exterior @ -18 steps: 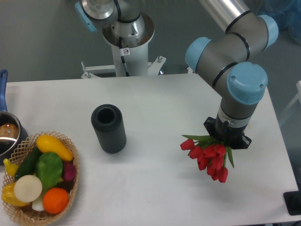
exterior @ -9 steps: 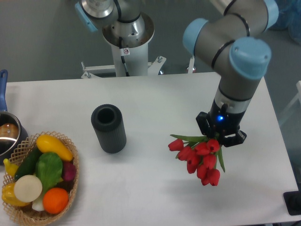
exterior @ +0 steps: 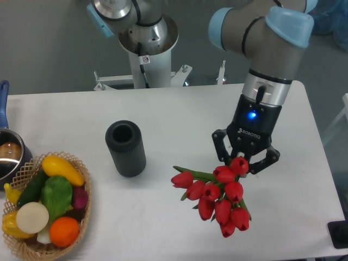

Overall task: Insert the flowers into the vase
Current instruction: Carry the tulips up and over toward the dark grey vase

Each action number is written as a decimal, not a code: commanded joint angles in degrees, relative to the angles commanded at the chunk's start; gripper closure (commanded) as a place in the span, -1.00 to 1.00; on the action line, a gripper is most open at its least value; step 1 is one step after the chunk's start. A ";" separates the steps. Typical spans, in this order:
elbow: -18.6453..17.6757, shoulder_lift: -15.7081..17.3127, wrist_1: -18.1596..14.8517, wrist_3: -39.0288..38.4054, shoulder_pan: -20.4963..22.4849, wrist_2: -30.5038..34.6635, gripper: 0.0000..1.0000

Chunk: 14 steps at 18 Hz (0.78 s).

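Table — vase, basket, pot.

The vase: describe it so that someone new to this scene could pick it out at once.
On the white table, left of centre, between the wicker basket of toy fruit and vegetables and the gripper holding red tulips, stands a dark grey-black ribbed cylinder vase. It stands alone, matte, its round mouth open and empty.

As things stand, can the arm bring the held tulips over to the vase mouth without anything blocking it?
Probably yes. The gripper holds the flowers lifted off the table, and the stretch between them and the vase is bare. The vase stands upright with its mouth open; the basket sits beyond it.
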 joint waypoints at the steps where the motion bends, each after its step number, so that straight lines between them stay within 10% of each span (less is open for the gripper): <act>1: 0.00 -0.09 0.01 -0.09 -0.26 -2.80 0.85; 5: -0.09 -1.49 0.36 -3.68 0.17 -22.04 0.85; 14: -0.44 -1.23 0.36 -6.15 2.01 -23.12 0.80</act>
